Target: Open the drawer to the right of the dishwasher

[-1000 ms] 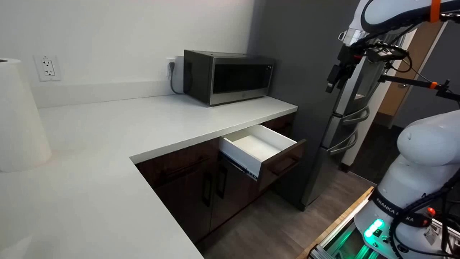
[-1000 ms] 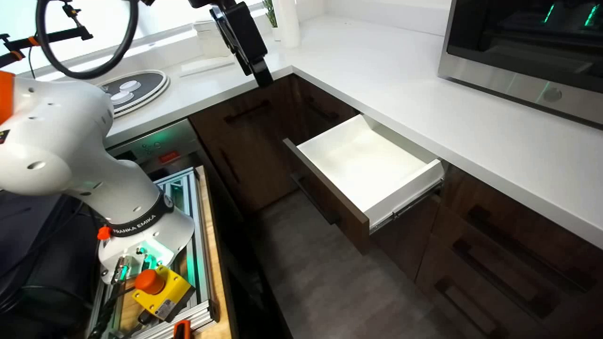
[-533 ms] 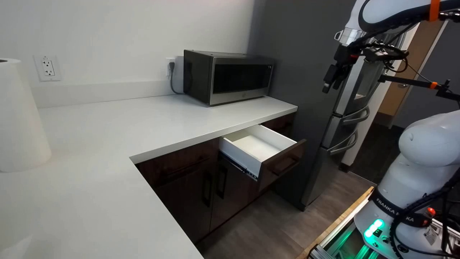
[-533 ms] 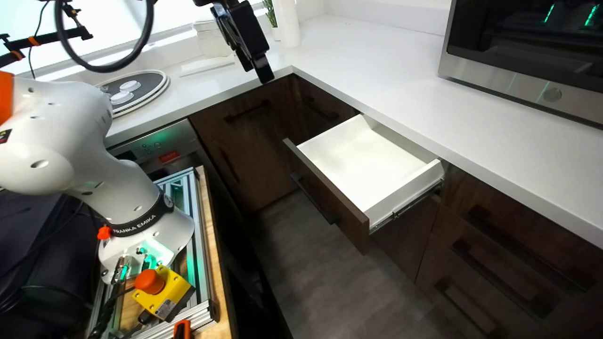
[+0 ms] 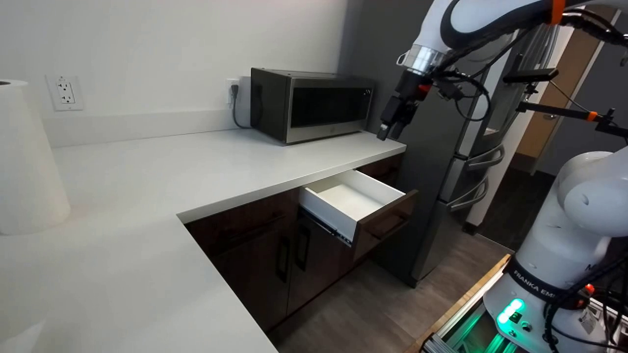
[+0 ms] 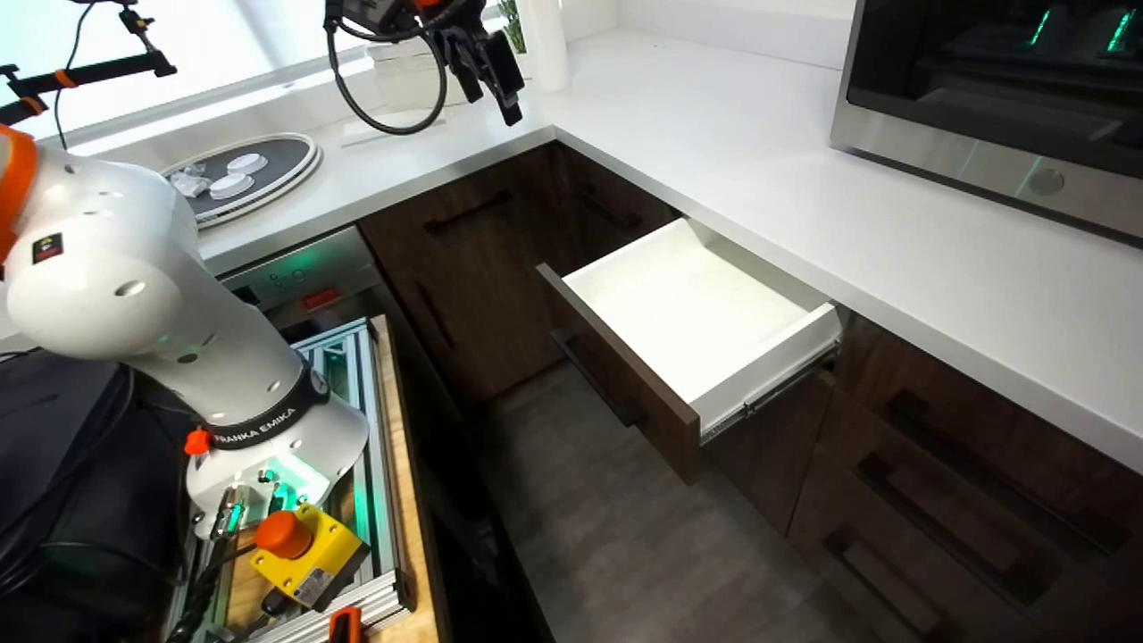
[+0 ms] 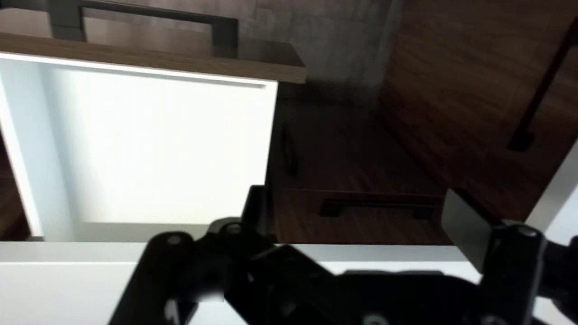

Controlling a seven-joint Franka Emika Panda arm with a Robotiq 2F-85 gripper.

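The drawer right of the dishwasher [image 6: 299, 279] is shut. Its dark brown wood front [image 6: 527, 201] has a black bar handle [image 6: 469, 212] in an exterior view, and the same front [image 7: 554, 126] shows at the right of the wrist view. Its inside is hidden. My gripper [image 5: 388, 136] [image 6: 493, 103] is open and empty, apart from every drawer. In the wrist view my fingertips [image 7: 354, 192] are wide apart above the counter edge, with nothing between them. A neighbouring drawer with a bright white inside [image 5: 351, 200] [image 6: 696, 304] [image 7: 158, 144] stands open.
A white L-shaped counter [image 5: 147, 176] [image 6: 759, 125] runs round the corner. A microwave [image 5: 328, 105] [image 6: 991, 116] and a paper towel roll [image 5: 29, 162] stand on it. The open neighbouring drawer juts out over the floor. A fridge [image 5: 451, 176] is beyond. A closed drawer [image 7: 384, 225] is at the corner.
In an exterior view my gripper has moved left and a little lower, towards the counter. The arm has swung with it. The drawers have not moved.
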